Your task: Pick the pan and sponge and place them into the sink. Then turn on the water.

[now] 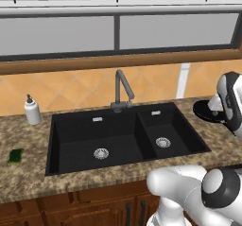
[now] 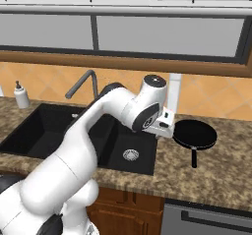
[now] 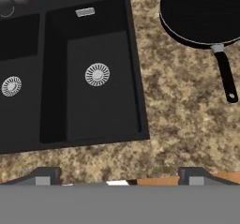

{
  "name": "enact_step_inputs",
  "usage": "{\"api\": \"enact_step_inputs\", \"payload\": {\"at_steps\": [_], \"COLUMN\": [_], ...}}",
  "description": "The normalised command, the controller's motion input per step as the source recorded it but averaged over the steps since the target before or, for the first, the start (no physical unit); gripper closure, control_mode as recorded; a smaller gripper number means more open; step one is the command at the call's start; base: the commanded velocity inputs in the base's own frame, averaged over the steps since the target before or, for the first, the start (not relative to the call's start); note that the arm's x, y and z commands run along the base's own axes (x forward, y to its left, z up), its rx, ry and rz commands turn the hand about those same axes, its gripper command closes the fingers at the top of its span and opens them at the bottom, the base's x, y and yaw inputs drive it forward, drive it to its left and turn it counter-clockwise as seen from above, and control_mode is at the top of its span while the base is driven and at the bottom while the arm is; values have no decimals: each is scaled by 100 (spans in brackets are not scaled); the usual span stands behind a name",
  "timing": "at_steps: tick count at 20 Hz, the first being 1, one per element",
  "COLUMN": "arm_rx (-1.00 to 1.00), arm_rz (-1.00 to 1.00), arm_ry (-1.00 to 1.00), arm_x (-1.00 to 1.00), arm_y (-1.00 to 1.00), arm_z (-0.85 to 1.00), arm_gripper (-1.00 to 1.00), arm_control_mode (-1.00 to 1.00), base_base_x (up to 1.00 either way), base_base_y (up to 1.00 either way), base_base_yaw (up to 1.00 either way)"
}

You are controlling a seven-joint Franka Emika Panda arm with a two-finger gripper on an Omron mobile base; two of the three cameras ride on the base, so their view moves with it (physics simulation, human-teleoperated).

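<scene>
The sink (image 3: pixel 70 73) occupies the left and centre of the hand view, both basins empty. The pan (image 3: pixel 201 12) rests on the counter (image 3: pixel 187 115) at upper right, handle pointing toward the lower edge. The gripper (image 3: pixel 119 174), jaws spread wide and empty, sits at bottom centre; the pan lies up-right of it. The sponge (image 1: pixel 15 156) lies at the left of the left base view.

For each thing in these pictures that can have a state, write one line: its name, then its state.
pan: upright on the counter right of the sink, empty, not held
sponge: flat on the counter left of the sink
sink: both basins empty
faucet: no water running
gripper: open, holding nothing
</scene>
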Motion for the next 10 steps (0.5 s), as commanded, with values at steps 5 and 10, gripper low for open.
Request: {"api": "enact_step_inputs", "payload": {"at_steps": [5, 10], "arm_rx": [0, 0], "arm_rz": [-4, 0], "arm_ry": [12, 12], "arm_x": [6, 25], "arm_y": [-93, -77], "arm_z": [-46, -32], "arm_gripper": [-100, -100], "arm_control_mode": [-100, -100], "base_base_x": [0, 0], "base_base_y": [0, 0], "base_base_yaw": [0, 0]}}
